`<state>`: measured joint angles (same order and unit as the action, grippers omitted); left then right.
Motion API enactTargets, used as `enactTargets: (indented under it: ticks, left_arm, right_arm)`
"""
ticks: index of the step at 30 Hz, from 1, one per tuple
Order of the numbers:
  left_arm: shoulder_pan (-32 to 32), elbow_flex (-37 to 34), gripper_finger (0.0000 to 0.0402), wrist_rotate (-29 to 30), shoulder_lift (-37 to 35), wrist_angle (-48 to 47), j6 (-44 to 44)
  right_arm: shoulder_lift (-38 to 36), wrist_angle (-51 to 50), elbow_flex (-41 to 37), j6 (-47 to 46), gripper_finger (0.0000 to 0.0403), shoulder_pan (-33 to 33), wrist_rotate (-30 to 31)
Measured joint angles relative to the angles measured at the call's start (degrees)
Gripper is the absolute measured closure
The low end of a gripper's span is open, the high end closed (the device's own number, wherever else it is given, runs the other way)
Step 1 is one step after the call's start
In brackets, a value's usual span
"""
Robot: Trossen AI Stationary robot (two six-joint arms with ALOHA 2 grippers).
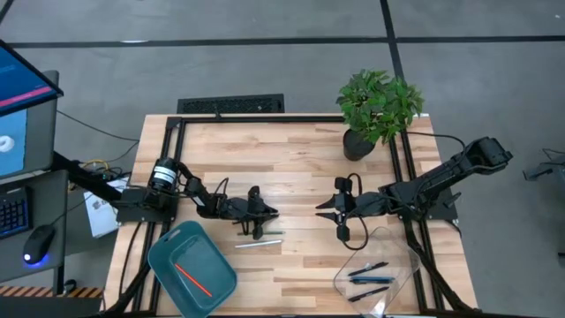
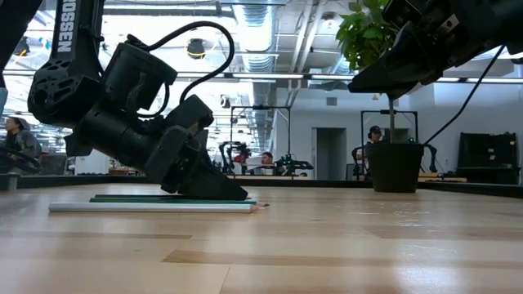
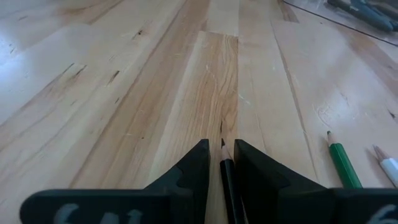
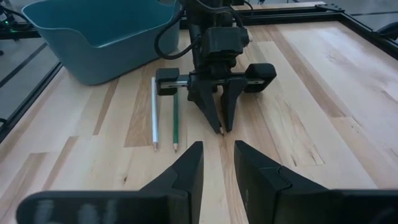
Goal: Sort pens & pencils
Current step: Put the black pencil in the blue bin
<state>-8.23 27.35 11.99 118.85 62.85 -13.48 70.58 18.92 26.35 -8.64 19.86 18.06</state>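
Observation:
My left gripper (image 1: 265, 212) is down at the table's middle, part open around a dark pencil (image 3: 224, 171). Beside it lie a green pencil (image 3: 341, 165) and a pale pencil (image 4: 153, 112), flat on the wood and side by side. An orange-red pencil (image 1: 192, 276) lies inside the teal bin (image 1: 163, 243). Several dark pens (image 1: 369, 276) lie in the clear tray (image 1: 402, 256). My right gripper (image 4: 217, 162) is open. It hovers above the table, facing the left gripper from the right, and touches nothing. My left gripper straddles the dark pencil near its sharpened end (image 3: 222, 149) with the two fingers. The fingers (image 2: 221, 189) slant down toward the table and lie along the pencil. The point sticks out just past the fingertips, close over the wood. The back of the pencil is hidden by the gripper.
A potted plant (image 1: 380, 106) stands at the far right corner. The teal bin sits at the near left, the clear tray at the near right. Dark frame rails (image 1: 265, 117) border the table. Bare wood lies between the two grippers and toward the far edge.

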Motion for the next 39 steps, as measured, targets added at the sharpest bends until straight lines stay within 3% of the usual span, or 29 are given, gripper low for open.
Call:
enactTargets:
  ticks: [10,20,39]
  left_arm:
    - [-0.3,0.0,0.0333,0.0,0.0,0.0,-0.3]
    - [-0.4,-0.1,0.0391,-0.3,0.0,0.3,-0.2]
    - [-0.4,-0.1,0.0394,-0.6,0.0,0.4,0.3]
  right_arm:
    - [0.0,0.0,0.0,0.0,0.029,0.0,0.0]
    - [0.0,0.0,0.0,0.0,0.029,0.0,0.0]
    - [0.0,0.0,0.0,0.0,0.029,0.0,0.0]
